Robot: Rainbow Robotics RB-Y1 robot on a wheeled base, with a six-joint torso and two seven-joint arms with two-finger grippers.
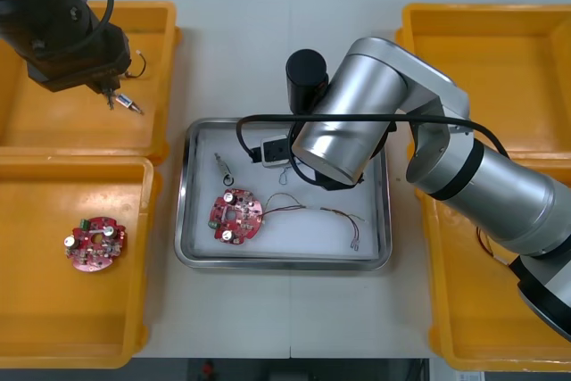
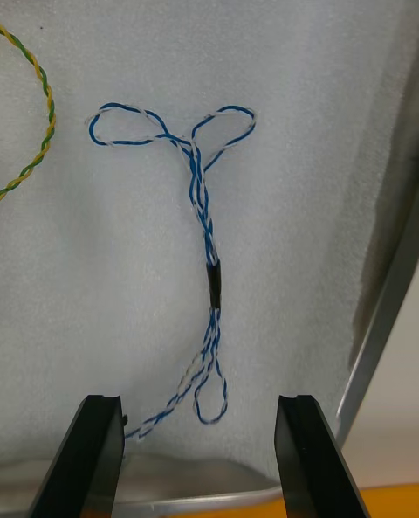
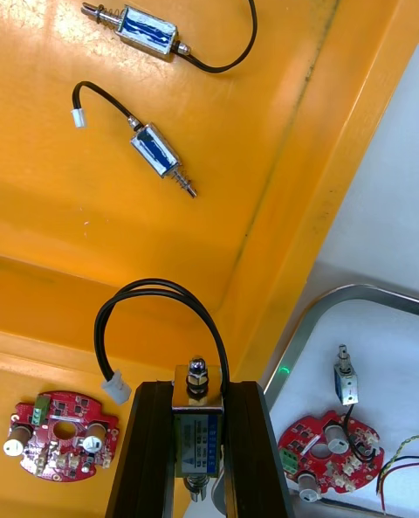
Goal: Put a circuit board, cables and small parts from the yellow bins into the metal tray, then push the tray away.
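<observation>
**Filling the metal tray [image 1: 284, 261] with parts**

A round red circuit board [image 1: 236, 216] is lying in the near left part of the tray. A small metal part [image 1: 222, 167] is lying just beyond it, on the far side. A red and yellow cable [image 1: 314, 212] is stretching out to the right of the board. A blue and white cable [image 2: 208, 265] is lying on the white floor near the tray's far edge.

The right gripper [image 2: 199, 400] is hanging just over that cable. Its fingers are standing apart and holding nothing.

The left gripper [image 3: 198, 387] is hovering over the far left bin [image 1: 62, 127]. Its fingers are squeezing a held part [image 3: 196, 431] with a black wire looping off it. One loose part [image 3: 148, 31] and another loose part [image 3: 159, 149] are lying in that bin. A spare board [image 1: 95, 244] is sitting in the near left bin [image 1: 53, 310].

So most of the job is looking done: a board, two cables and one part are in. I think the held part is going into the tray next. The tray is sitting between the bins, so the push away is not done yet.
</observation>
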